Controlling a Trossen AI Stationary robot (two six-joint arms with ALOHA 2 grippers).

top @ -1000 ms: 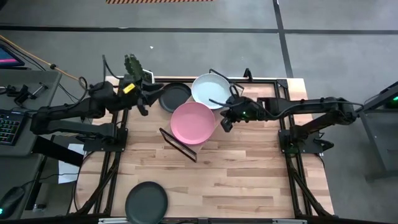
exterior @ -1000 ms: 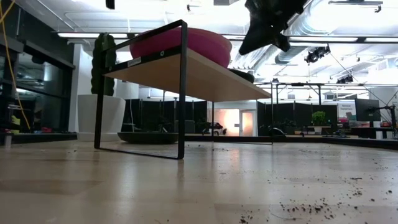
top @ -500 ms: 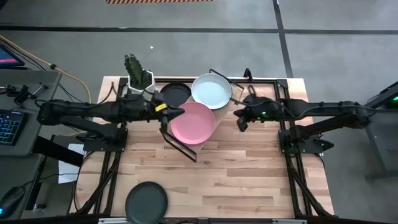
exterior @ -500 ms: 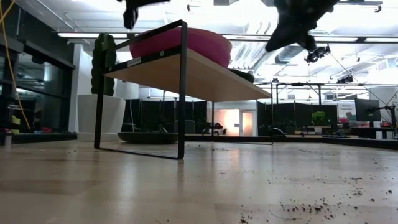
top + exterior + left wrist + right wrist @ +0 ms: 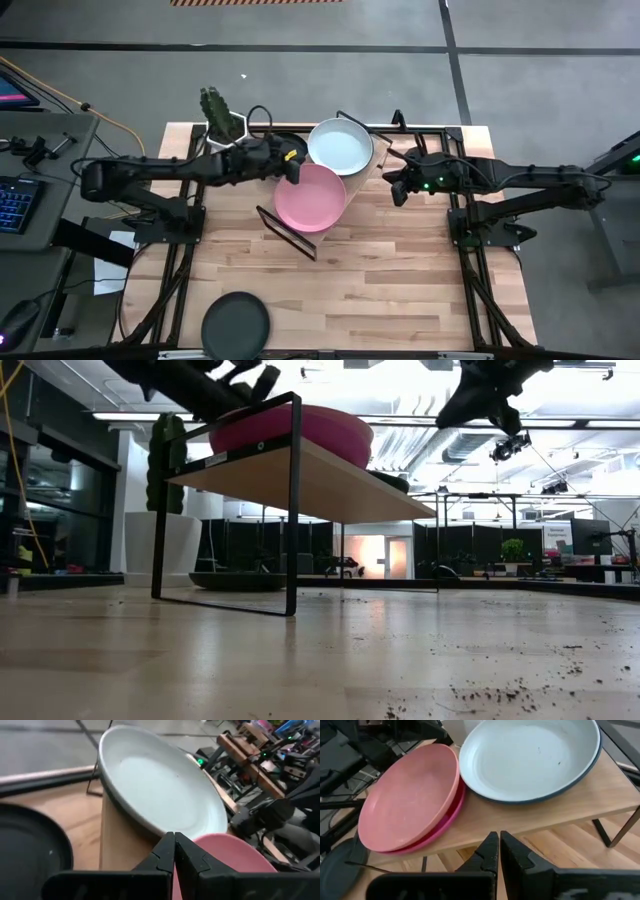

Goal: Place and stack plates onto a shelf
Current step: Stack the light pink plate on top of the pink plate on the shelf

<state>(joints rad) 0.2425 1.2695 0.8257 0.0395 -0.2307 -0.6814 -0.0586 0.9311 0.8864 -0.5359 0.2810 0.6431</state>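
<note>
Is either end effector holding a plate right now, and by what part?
Neither. The left end effector and the right end effector both show fingers closed together with nothing between them.

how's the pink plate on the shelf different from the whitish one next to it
The pink plate lies stacked on a magenta plate; the white plate shows no plate beneath it. The pink plate is one flat colour; the white plate has a dark teal rim. Both are round, shallow and sit on the shelf.

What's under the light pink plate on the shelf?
A magenta plate sits directly under the light pink plate, only its rim edge showing. Both rest on the shelf. Whether more plates lie beneath is covered.
</note>
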